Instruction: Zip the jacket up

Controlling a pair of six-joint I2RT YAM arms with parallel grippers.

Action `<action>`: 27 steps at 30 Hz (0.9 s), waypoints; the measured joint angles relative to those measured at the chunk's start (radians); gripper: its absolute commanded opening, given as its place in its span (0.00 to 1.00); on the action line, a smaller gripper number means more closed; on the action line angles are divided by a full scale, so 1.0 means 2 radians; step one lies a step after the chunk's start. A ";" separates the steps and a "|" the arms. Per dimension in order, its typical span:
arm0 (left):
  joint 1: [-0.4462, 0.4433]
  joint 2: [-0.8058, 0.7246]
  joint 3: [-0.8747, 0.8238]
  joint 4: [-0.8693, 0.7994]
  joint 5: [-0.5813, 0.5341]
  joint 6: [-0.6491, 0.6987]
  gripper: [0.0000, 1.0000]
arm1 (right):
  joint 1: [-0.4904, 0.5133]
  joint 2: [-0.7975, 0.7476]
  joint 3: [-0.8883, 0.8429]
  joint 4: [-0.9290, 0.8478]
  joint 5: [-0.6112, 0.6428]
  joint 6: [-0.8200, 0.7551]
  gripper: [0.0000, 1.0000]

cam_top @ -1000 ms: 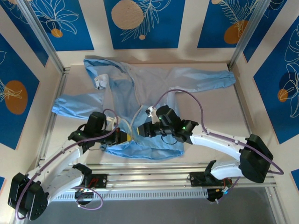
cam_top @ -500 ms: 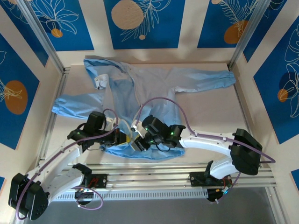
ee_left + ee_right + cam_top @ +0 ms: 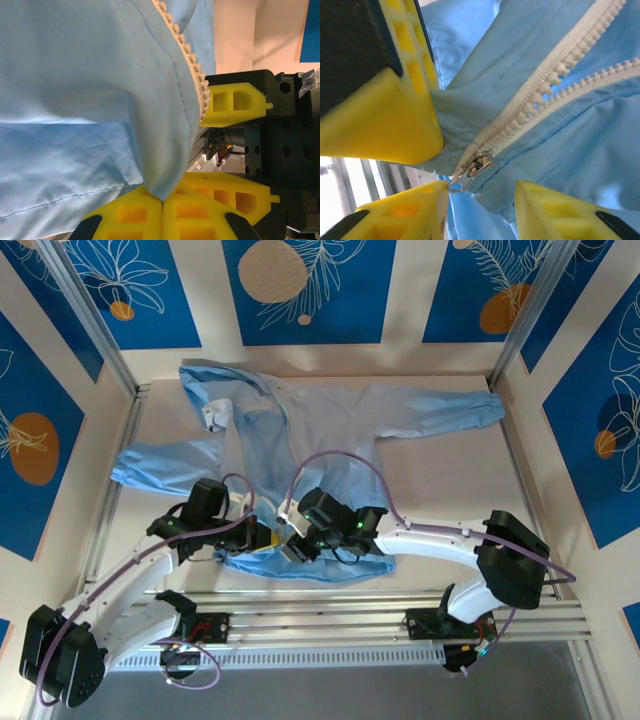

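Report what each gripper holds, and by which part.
Left gripper pinches the jacket at its lower front edge beside the zipper. Right gripper holds nothing, open around the zipper pull.

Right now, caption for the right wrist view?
Open right claw poised at the zipper pull of the jacket; teeth apart above it.

One jacket (image 3: 340,425). Two sleeves (image 3: 440,410), toward 9 and 2 o'clock. One hood (image 3: 215,390), at 11. One zipper slider (image 3: 474,166). Two rows of teeth (image 3: 555,70). Two arms (image 3: 440,538). Two grippers: left gripper (image 3: 262,536), right gripper (image 3: 297,542).
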 measured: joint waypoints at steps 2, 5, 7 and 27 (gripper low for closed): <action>0.000 0.002 0.000 0.000 0.000 0.000 0.00 | 0.000 0.000 0.000 -0.001 0.000 -0.002 0.37; 0.000 0.002 0.000 -0.001 0.000 0.000 0.00 | 0.000 0.000 0.000 -0.004 0.002 -0.004 0.37; 0.001 0.002 0.000 -0.001 0.000 0.000 0.00 | 0.000 0.000 0.000 -0.007 0.002 -0.006 0.37; 0.001 0.006 0.000 -0.002 0.000 0.012 0.00 | -0.002 0.009 0.003 -0.014 0.013 -0.008 0.30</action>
